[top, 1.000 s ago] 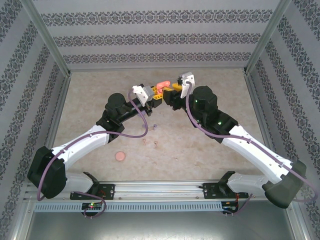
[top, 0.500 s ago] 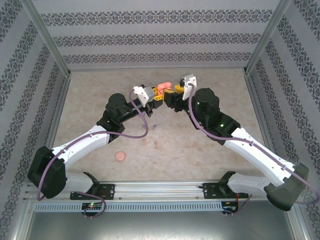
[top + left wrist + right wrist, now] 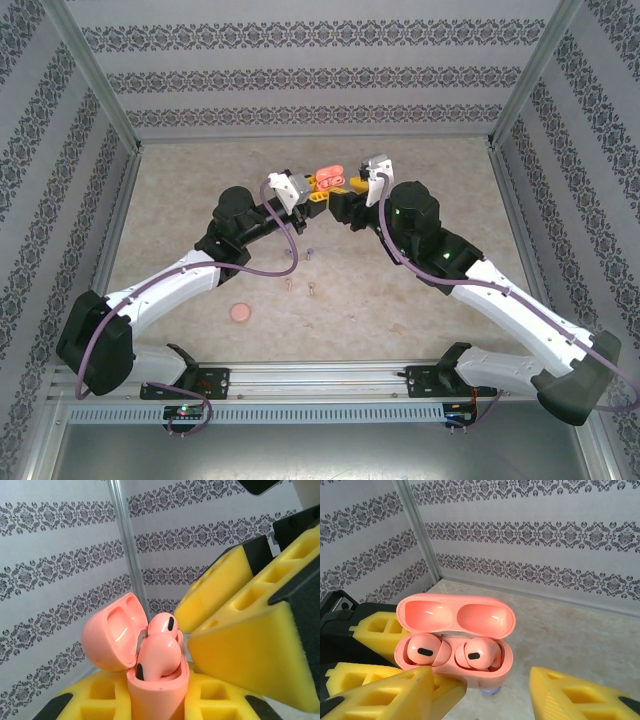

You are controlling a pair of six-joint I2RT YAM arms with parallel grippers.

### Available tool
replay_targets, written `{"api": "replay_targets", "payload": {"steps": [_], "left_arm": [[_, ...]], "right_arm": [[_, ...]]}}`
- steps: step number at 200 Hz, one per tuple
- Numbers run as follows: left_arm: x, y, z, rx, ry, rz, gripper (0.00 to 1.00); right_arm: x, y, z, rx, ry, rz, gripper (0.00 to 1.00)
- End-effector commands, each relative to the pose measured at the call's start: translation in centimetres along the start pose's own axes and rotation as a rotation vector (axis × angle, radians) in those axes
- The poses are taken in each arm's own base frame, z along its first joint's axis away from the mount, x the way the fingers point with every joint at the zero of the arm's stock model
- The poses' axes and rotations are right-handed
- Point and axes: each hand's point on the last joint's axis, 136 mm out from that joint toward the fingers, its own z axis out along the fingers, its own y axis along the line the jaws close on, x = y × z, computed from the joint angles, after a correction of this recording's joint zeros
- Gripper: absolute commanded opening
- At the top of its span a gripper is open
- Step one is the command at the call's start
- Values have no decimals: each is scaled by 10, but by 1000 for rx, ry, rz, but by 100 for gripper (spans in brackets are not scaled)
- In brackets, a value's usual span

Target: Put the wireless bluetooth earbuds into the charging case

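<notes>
Left jaws clamp an open coral-pink plastic charging case point(image 3: 454, 630) holding two matching earbuds point(image 3: 475, 656); right jaws stand parted alongside.

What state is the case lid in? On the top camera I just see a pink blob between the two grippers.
Observer: On the right wrist camera, the charging case has its lid hinged fully open.
Operator: Any buds inside?
Observer: Two earbuds the same colour as the case sit side by side in its wells.
Operator: What's holding it?
Observer: The left gripper clamps the case's lower body between its yellow pads.
</notes>
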Motion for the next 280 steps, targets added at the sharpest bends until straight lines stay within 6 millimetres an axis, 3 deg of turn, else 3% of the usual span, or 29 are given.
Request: {"api": "replay_targets", "payload": {"steps": [1,72,140,170,203,227,280], "left_arm": [[-39,8,1,-38,-119,48,0],[-37,7,3,-36,-113,45,0],[-30,7,4,-38,-97,49,0],[-23,6,5,-32,-81,48,0],[-5,1,8,-4,-33,38,0],[8,-5,9,31,2,32,0],[26,-15,10,85,44,18,0]], "right_arm": [[37,2,-3,-16,121,-3,56],[28,-5,-17,-6,93,32,61],[4,-20,-37,10,48,113,62],[-16,-34,-44,48,37,176,62],[-42,-43,-35,65,95,243,61],[-57,-48,-18,40,153,310,53],[-61,-44,30,-36,278,416,8]]}}
